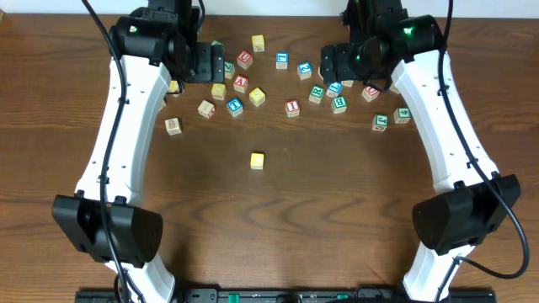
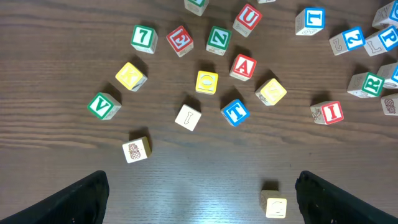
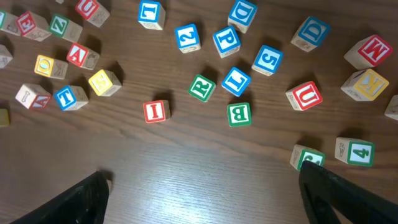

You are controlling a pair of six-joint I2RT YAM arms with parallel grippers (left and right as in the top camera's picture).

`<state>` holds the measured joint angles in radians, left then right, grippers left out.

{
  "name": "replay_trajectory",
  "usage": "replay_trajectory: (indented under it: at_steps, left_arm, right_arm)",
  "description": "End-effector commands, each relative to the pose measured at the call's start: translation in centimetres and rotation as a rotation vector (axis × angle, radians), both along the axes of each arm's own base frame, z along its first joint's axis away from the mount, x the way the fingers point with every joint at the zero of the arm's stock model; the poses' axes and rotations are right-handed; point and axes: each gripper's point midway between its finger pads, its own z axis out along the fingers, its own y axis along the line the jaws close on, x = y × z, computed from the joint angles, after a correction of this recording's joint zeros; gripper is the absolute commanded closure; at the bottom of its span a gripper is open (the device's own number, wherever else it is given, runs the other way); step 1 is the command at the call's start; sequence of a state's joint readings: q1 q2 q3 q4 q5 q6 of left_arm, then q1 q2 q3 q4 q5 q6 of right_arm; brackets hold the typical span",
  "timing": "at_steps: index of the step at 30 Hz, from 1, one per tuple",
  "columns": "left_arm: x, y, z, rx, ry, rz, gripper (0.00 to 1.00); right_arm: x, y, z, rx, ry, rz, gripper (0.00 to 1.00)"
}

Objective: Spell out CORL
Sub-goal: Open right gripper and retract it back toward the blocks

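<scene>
Though the lone yellow block (image 1: 257, 160), seemingly a C, sits alone at mid-table, O, R and L are left to fetch. The yellow O block (image 2: 207, 82), green R block (image 3: 201, 87) and blue L block (image 3: 236, 81) lie in the far scatter. My left gripper (image 2: 202, 194) and right gripper (image 3: 202, 188) hover there, fingers spread, holding nothing.

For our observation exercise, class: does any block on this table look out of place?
Yes: one yellow block sits alone in the middle, apart from the other blocks scattered farther back between the arms. Those lie turned at random angles. None looks damaged.
</scene>
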<state>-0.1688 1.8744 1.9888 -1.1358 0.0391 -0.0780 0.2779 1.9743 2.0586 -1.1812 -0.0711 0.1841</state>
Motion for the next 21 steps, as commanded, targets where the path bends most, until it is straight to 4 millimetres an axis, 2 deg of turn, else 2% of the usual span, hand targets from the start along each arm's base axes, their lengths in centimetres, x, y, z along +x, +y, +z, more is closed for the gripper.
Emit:
replay_trajectory:
  at_steps: [1, 9, 21]
  left_arm:
    - [0.1, -0.1, 0.2, -0.005, -0.006, 0.004, 0.05]
    - [0.1, -0.1, 0.2, -0.005, -0.007, 0.004, 0.05]
    - [0.6, -0.1, 0.4, -0.009, -0.026, 0.004, 0.05]
  right_arm:
    - [0.2, -0.5, 0.6, 0.012, -0.01, -0.05, 0.09]
    - [0.2, -0.6, 0.3, 0.029, 0.003, -0.09, 0.12]
    - [0.6, -0.5, -1.3, 0.064, 0.026, -0.177, 0.18]
